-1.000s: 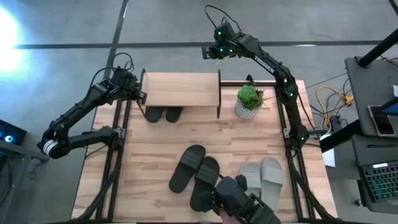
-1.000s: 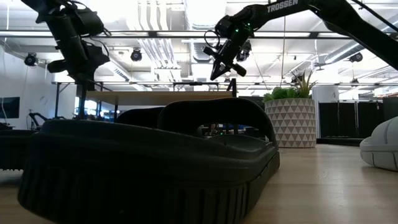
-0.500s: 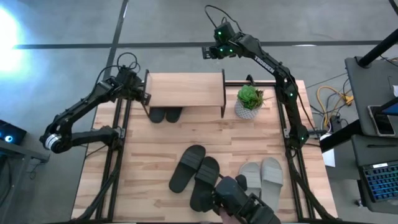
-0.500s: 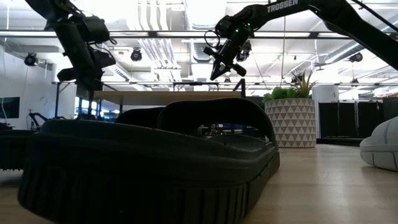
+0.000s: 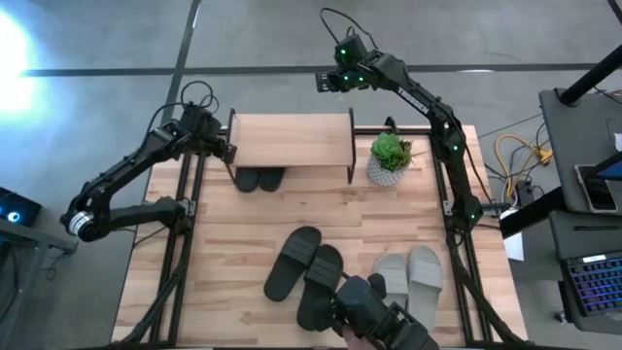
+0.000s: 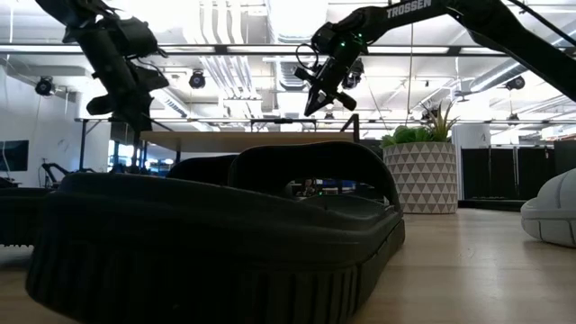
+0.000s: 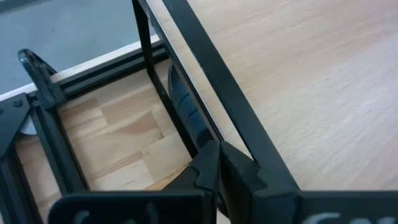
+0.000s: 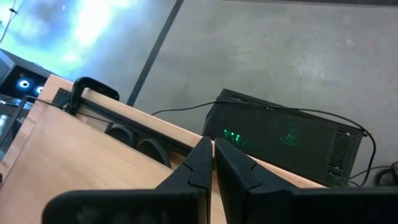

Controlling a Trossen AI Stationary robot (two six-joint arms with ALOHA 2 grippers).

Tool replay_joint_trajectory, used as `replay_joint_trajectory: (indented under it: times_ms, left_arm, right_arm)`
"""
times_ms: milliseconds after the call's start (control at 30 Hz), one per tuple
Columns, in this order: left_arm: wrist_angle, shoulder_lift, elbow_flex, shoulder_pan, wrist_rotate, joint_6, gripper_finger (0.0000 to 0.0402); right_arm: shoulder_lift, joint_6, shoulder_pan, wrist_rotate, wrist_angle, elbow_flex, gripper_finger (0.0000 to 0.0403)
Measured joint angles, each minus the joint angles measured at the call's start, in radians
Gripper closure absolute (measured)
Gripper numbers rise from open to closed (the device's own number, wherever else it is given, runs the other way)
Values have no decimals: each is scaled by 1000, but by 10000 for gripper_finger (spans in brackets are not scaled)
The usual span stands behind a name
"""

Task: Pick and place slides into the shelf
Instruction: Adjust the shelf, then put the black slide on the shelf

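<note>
Slides: 2 black slides [image 5: 304, 267] lie loose mid-table near the front edge, 2 light grey slides [image 5: 410, 275] sit just beside them, and 1 more black pair [image 5: 257, 179] is tucked under the shelf [image 5: 290, 142].
Handling: you can expect light, springy foam that bends under a pinch; my guess is the wide strap (or the sole edge) gives the surest hold.
Left gripper [image 7: 219, 163]: fingers pressed together on nothing, up against the shelf's black frame rail at its left end.
Right gripper [image 8: 211, 157]: fingers together on nothing, up past the table's far edge.
Views: the high view shows you the whole layout; the low view is mostly filled by 1 black slide; only the left wrist view shows the rail contact.
</note>
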Motion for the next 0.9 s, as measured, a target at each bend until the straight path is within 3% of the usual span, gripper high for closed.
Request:
replay_joint_trajectory:
  times_ms: [400,533,767,900]
  left_arm:
    - [-14,2,0,-30,17,21,402]
    - [-68,-19,0,-30,-51,55,402]
    - [-185,-138,14,-30,-117,97,402]
    - [-214,-228,16,-30,-36,97,402]
  right_arm:
    - [-18,-23,0,0,-9,0,390]
    - [-41,-58,8,14,-25,0,390]
    - [-108,-141,79,82,-135,1,390]
    - [-131,-158,158,101,-215,1,390]
